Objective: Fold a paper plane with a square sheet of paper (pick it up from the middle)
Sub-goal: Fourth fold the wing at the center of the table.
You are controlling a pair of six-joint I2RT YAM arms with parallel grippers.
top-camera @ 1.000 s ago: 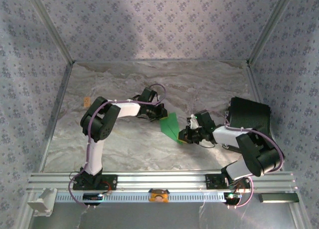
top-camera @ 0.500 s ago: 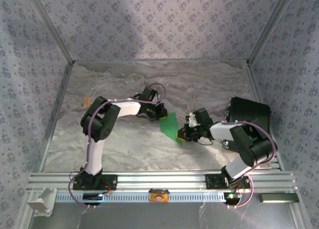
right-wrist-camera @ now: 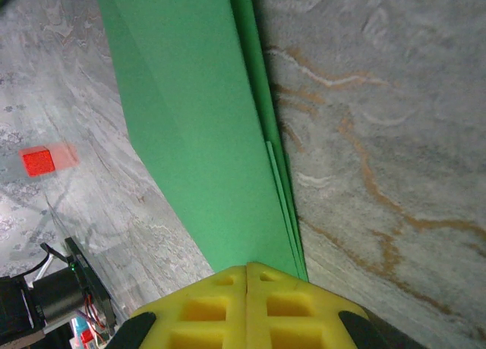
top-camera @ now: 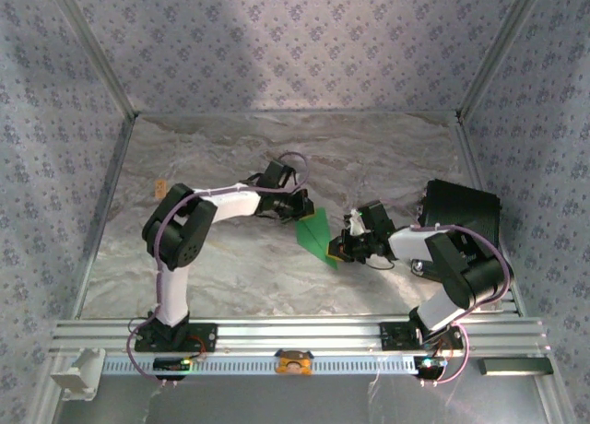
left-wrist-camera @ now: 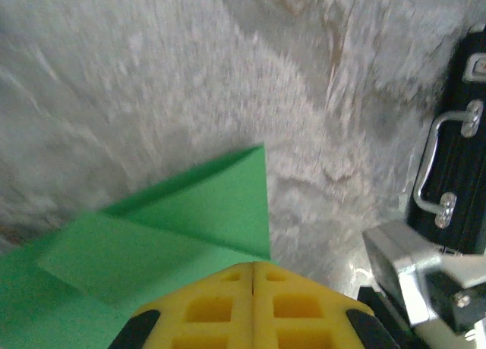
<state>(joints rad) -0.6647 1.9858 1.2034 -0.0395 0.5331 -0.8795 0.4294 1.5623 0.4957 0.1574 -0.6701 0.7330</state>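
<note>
From above, the green paper sat near the middle of the marbled table, folded into a pointed wedge between the two arms. The left gripper met its far edge and the right gripper its near tip. A black case lay on the right side of the table behind the right arm. What it held, I could not tell. A small red block lay well apart by the left wall.

From the left wrist, the left gripper had its yellow pads pressed together with no gap. The green paper ran in under them, so it looked pinched there. One folded flap lay across the sheet and a sharp corner pointed away. The black case showed at the right edge, shut, with a silver handle on its side.

From the right wrist, the right gripper also had its pads tight together. The layered edges of the green paper ran straight into the seam, gripped there. The red block lay beyond it on the table.
</note>
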